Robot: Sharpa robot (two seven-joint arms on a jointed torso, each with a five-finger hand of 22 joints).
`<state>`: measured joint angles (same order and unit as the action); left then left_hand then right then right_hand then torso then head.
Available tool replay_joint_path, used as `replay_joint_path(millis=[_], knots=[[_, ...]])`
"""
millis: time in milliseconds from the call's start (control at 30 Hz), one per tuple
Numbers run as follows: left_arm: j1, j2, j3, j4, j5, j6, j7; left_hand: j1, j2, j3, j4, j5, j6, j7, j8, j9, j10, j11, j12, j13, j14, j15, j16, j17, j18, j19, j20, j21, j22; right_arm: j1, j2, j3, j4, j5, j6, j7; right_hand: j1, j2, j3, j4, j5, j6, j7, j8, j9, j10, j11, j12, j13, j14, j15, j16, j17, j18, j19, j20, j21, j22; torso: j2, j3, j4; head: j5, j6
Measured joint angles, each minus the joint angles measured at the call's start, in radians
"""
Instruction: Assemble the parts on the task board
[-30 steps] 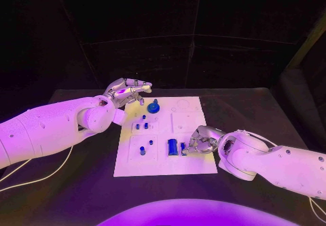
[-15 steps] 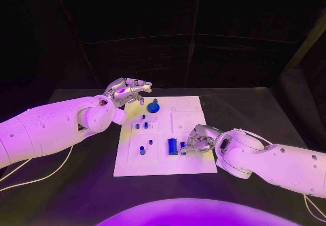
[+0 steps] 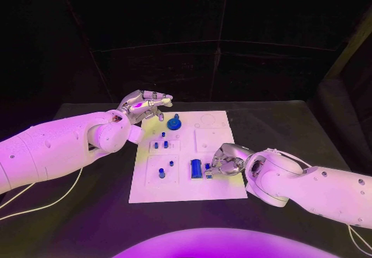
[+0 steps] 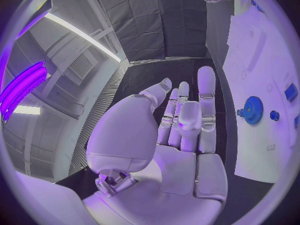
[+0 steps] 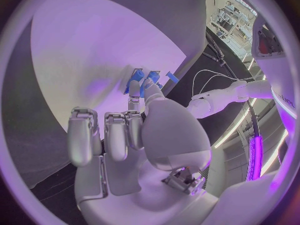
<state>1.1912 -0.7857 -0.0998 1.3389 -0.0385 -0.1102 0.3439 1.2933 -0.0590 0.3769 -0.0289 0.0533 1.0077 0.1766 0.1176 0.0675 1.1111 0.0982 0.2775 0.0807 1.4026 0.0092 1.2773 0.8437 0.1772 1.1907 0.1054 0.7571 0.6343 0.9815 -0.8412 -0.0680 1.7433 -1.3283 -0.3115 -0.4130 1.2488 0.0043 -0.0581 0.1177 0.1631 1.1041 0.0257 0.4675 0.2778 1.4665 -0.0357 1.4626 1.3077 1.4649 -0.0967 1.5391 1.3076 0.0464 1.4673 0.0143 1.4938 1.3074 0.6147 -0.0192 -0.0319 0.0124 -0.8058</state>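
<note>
A: From the head view, the task board [image 3: 188, 161] is lying mid-desk [image 3: 294, 118]. The right hand [image 3: 220, 162] is pinching a small blue part [image 3: 208, 173] beside the blue block [image 3: 197, 168]. The left hand [image 3: 144, 103] is hovering off the board's far corner near the blue gear [image 3: 174, 123].

B: In the left wrist view, that left hand [image 4: 181, 130] is showing spread fingers, holding nothing; the gear [image 4: 253, 109] is sitting apart from it.

A: In the right wrist view, fingertips [image 5: 139, 87] are closing on the small part [image 5: 145, 77].

B: I'm judging it light, rigid and slick; gripping its sides should be keeping it upright.
</note>
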Motion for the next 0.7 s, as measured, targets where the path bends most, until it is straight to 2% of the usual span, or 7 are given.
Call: replay_joint_path(millis=[300, 700], knots=[[0.000, -0.001, 0.000, 0.000, 0.000, 0.000, 0.000, 0.000, 0.000, 0.000, 0.000, 0.000, 0.000, 0.000, 0.003, 0.000, 0.000, 0.000, 0.002, 0.000, 0.000, 0.000, 0.000, 0.000, 0.000, 0.000, 0.000, 0.000, 0.000, 0.000, -0.042, 0.000, 0.015, 0.017, -0.007, 0.022, -0.005, 0.004, -0.007, -0.001, 0.000, 0.000, 0.000, 0.000, 0.001, 0.000, 0.000, 0.000, 0.000, 0.000, 0.000, 0.000, 0.000, 0.000, 0.000, 0.000, 0.000, 0.000, 0.000, -0.0007, 0.0000, -0.001, -0.001], [0.000, -0.001, 0.000, -0.001, 0.000, 0.001, 0.000, 0.000, 0.000, 0.000, 0.000, 0.000, 0.000, 0.000, 0.003, 0.000, 0.000, 0.000, 0.002, 0.000, 0.000, 0.000, 0.000, 0.000, 0.000, 0.000, 0.000, 0.000, 0.000, 0.000, -0.058, 0.000, 0.023, 0.027, 0.024, 0.023, 0.002, 0.011, -0.014, -0.008, 0.000, 0.000, 0.000, 0.000, 0.003, 0.000, 0.000, 0.000, 0.000, 0.000, 0.000, 0.000, 0.000, 0.000, 0.000, 0.000, 0.000, 0.000, 0.000, -0.0001, 0.0012, -0.004, -0.001]])
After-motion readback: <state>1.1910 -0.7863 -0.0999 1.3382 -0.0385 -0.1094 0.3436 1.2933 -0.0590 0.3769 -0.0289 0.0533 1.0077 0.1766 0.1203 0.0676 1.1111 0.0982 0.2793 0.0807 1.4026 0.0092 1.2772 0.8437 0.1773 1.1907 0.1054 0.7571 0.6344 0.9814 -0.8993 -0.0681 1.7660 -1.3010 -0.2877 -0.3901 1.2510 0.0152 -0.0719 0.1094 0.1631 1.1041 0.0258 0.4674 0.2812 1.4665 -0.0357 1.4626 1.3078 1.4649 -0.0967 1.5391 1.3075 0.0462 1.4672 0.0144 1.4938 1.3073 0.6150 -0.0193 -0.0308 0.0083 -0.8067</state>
